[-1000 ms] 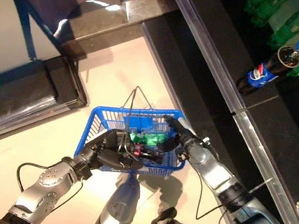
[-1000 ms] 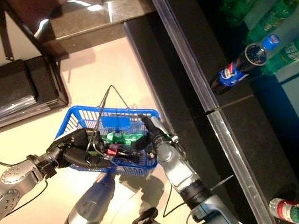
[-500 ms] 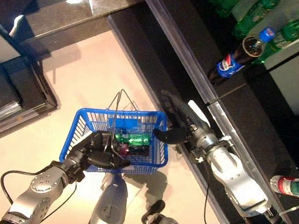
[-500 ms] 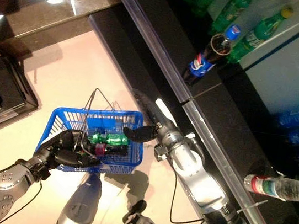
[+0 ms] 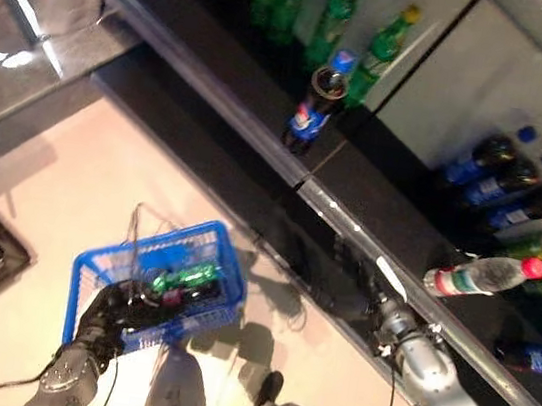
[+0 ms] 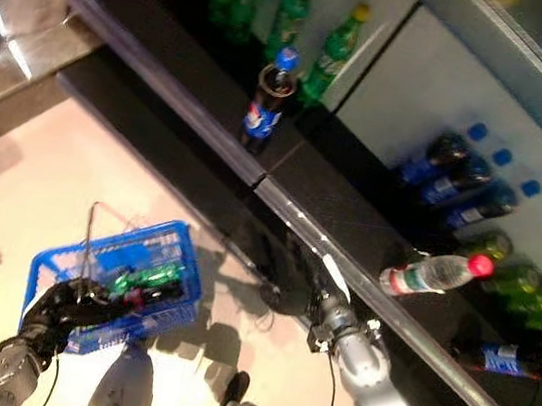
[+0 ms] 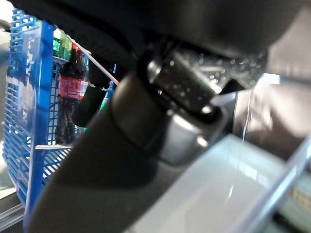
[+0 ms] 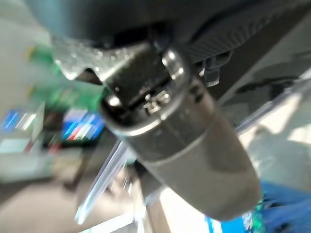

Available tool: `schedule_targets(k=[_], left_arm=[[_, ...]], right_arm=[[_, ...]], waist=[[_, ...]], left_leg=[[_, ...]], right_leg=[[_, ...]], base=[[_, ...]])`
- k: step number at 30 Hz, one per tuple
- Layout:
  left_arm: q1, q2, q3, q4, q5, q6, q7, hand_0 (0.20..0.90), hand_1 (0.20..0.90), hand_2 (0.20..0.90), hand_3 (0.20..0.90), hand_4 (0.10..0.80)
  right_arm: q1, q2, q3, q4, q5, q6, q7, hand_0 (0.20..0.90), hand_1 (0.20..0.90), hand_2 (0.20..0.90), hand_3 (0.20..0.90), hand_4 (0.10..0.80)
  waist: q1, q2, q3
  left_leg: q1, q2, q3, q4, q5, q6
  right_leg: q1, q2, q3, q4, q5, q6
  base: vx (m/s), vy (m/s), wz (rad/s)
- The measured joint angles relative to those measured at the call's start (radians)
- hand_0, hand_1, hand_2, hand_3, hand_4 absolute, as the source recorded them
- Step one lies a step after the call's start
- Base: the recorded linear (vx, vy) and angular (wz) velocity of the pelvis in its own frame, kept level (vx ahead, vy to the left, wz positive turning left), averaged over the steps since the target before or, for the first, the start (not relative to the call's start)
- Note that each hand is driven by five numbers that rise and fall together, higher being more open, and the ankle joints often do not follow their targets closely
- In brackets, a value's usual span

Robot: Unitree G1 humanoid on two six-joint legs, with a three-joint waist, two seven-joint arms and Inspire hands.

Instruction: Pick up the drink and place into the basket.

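Note:
The blue basket (image 5: 154,283) hangs from my left hand (image 5: 107,309), which is shut on its thin wire handles (image 7: 92,63). A green bottle (image 5: 180,277) lies inside the basket, and a dark cola bottle with a red label (image 7: 70,90) lies beside it. My right hand (image 5: 381,279) is out of the basket, to its right. It is held against the dark front of the low shelf, with its white thumb cover showing, and it holds nothing that I can see.
A long dark shelf (image 5: 217,84) runs diagonally across the view. On it stand a cola bottle with a blue cap (image 5: 315,103) and green bottles (image 5: 338,16). A clear bottle with a red cap (image 5: 483,278) stands further right, near dark bottles with blue caps (image 5: 503,170).
The camera has swung up towards the shelf. My right hand has drawn back out of the basket to the shelf front. The green bottle stays in the basket.

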Motion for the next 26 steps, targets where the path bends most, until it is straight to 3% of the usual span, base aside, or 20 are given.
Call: schedule_targets(k=[7,10,15,17,23,26], left_arm=[[-0.022,-0.114,0.033,0.34,-0.061,-0.002,0.045,0.3,0.3,0.3,0.2,0.1],[-0.027,-0.137,0.029,0.403,-0.062,0.004,0.068,0.3,0.3,0.3,0.2,0.1],[-0.074,-0.149,-0.006,0.591,-0.019,-0.037,0.064,0.3,0.3,0.3,0.2,0.1],[-0.095,-0.152,-0.042,0.658,0.004,-0.064,0.047,0.3,0.3,0.3,0.2,0.1],[-0.091,-0.161,-0.076,0.745,0.09,-0.096,0.006,0.3,0.3,0.3,0.2,0.1],[-0.085,-0.173,-0.077,0.762,0.096,-0.101,-0.001,0.3,0.3,0.3,0.2,0.1]], right_arm=[[0.024,0.12,0.064,0.368,0.0,-0.031,-0.004,0.9,0.9,0.9,0.9,0.8],[0.034,0.158,0.08,0.523,0.014,-0.025,-0.004,0.9,0.9,0.9,0.9,0.8],[0.023,0.263,0.055,0.983,0.039,-0.061,-0.005,0.9,0.9,0.9,0.9,0.8],[0.007,0.295,-0.019,1.126,0.075,-0.093,-0.004,0.9,0.9,0.9,0.9,0.8],[-0.001,0.311,-0.14,1.258,0.145,-0.1,0.041,0.9,0.9,0.9,0.9,0.8],[-0.001,0.312,-0.145,1.27,0.147,-0.123,0.048,0.9,0.9,0.9,0.9,0.8]], waist=[[-0.069,0.048,-0.156],[-0.087,0.062,-0.194],[-0.097,0.086,-0.26],[-0.097,0.099,-0.274],[-0.107,0.129,-0.326],[-0.127,0.135,-0.344]], left_leg=[[0.078,0.006,0.046,-0.075,0.006,-0.003],[0.08,0.009,0.053,-0.075,0.006,-0.003],[0.092,0.014,0.074,-0.083,-0.001,0.001],[0.092,0.017,0.084,-0.083,-0.003,-0.003],[0.095,0.027,0.098,-0.083,0.0,0.0],[0.095,0.024,0.099,-0.083,-0.001,-0.001]], right_leg=[[0.042,0.0,0.022,-0.049,0.005,0.001],[0.046,0.001,0.021,-0.054,0.006,0.0],[0.05,0.0,0.022,-0.054,0.006,-0.001],[0.048,-0.001,0.023,-0.057,0.003,-0.007],[0.042,0.001,0.023,-0.059,0.009,-0.009],[0.042,0.004,0.023,-0.062,0.011,-0.005]], base=[[-0.03,0.066,-0.16],[-0.03,0.035,0.0],[-0.027,0.05,-0.02],[0.001,0.059,-0.09],[0.026,0.032,-0.07],[0.0,0.0,0.0]])
